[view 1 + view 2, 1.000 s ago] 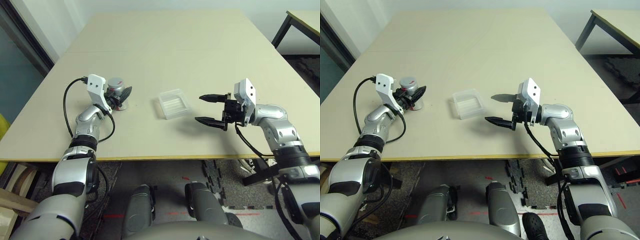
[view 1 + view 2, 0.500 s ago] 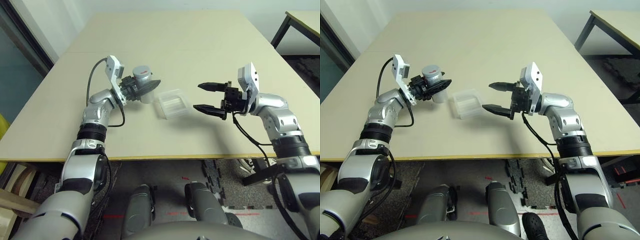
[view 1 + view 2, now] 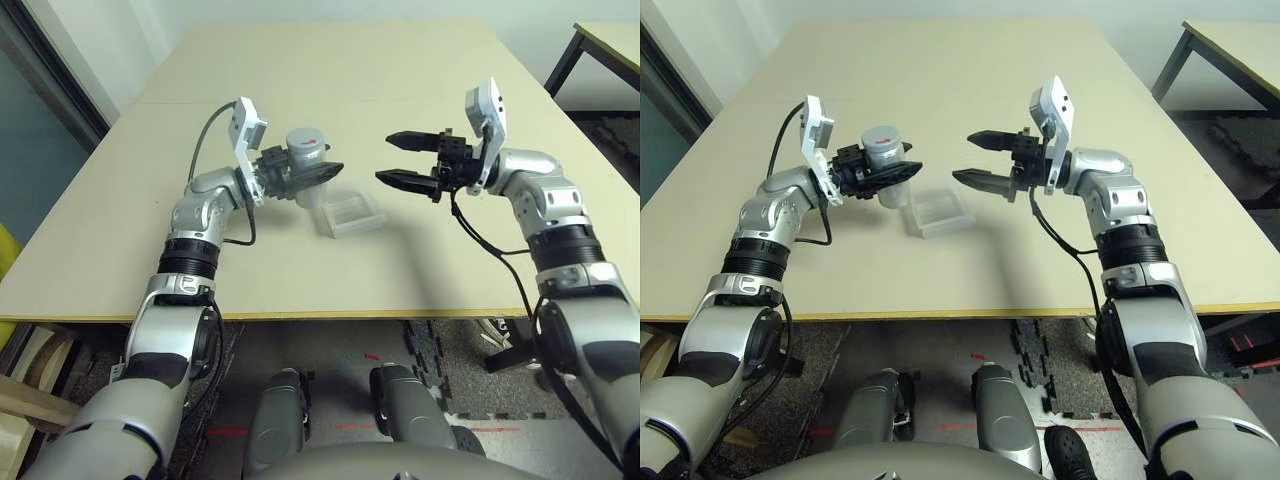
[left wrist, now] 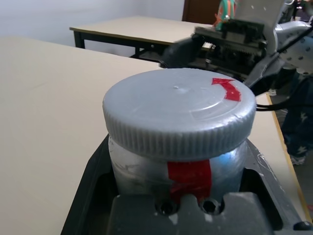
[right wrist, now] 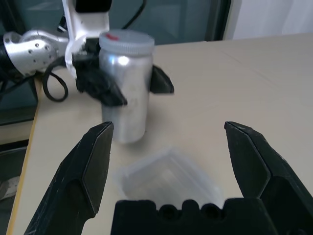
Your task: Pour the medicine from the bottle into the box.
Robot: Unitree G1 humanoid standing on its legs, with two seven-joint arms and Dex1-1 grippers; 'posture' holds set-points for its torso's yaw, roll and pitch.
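The bottle, rigid, light, smooth-sided and capped, sits upright, clamped in the left gripper above the table. The right gripper gapes empty; its ribbed cap offers the best purchase.

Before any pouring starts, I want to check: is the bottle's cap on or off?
On. The grey cap sits on the upright bottle, held by the left gripper beside the clear box.

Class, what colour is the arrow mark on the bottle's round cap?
Red, on the ribbed grey round cap; the left wrist view shows it best.
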